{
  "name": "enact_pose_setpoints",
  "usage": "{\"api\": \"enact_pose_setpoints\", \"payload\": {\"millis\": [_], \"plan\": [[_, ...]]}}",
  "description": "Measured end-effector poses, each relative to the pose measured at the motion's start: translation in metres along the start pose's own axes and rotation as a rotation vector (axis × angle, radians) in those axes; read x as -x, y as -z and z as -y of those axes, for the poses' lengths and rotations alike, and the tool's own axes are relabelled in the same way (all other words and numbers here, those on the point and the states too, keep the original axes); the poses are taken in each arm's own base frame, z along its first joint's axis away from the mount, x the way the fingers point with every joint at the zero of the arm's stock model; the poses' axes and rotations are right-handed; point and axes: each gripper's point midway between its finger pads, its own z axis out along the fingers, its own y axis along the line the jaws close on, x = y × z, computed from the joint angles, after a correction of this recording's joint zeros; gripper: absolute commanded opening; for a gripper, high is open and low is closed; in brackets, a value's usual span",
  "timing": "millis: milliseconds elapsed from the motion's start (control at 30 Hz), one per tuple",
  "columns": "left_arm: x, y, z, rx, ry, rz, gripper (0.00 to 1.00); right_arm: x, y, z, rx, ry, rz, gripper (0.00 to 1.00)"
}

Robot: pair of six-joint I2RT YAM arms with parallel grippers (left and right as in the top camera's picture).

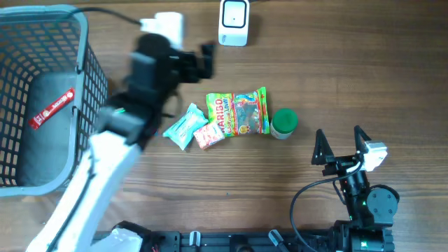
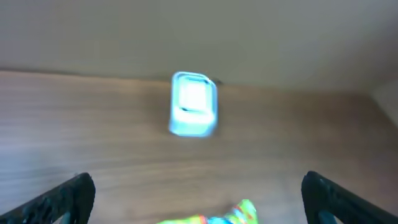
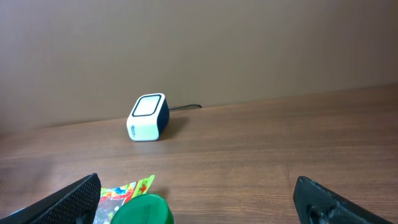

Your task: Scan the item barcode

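The white barcode scanner (image 1: 233, 21) stands at the table's far edge, blurred in the left wrist view (image 2: 194, 104) and sharp in the right wrist view (image 3: 148, 117). Mid-table lie a colourful Haribo bag (image 1: 238, 112), a teal packet (image 1: 183, 126), a small pink packet (image 1: 208, 134) and a green-lidded tub (image 1: 284, 122). My left gripper (image 1: 204, 61) hovers open and empty between the scanner and the bag, whose top edge (image 2: 217, 218) shows below it. My right gripper (image 1: 343, 143) rests open and empty just right of the tub (image 3: 144, 211).
A grey wire basket (image 1: 84, 77) fills the left side and holds a red-wrapped bar (image 1: 49, 112). The scanner's cable runs off the far edge. Bare wood lies to the right of the items.
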Motion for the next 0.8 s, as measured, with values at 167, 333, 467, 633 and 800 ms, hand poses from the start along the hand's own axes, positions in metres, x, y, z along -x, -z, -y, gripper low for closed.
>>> {"api": "enact_pose_setpoints", "payload": {"millis": [167, 333, 467, 633, 800], "plan": [[0.062, 0.079, -0.105, 0.243, 0.12, 0.213, 1.0, 0.0, 0.0, 0.0, 0.0, 0.0, 0.0, 1.0], [0.063, 0.125, -0.192, 0.482, 0.267, 0.265, 1.0, 0.0, 0.0, 0.0, 0.0, 0.0, 0.0, 1.0], [0.038, 0.133, -0.246, 0.622, 0.461, 0.224, 1.0, 0.0, 0.0, 0.0, 0.0, 0.0, 0.0, 1.0], [-0.013, 0.107, -0.289, 0.727, 0.64, 0.06, 1.0, 0.0, 0.0, 0.0, 0.0, 0.0, 0.0, 1.0], [-0.06, 0.085, -0.327, 0.82, 0.811, -0.062, 1.0, 0.0, 0.0, 0.0, 0.0, 0.0, 0.0, 1.0]]}}
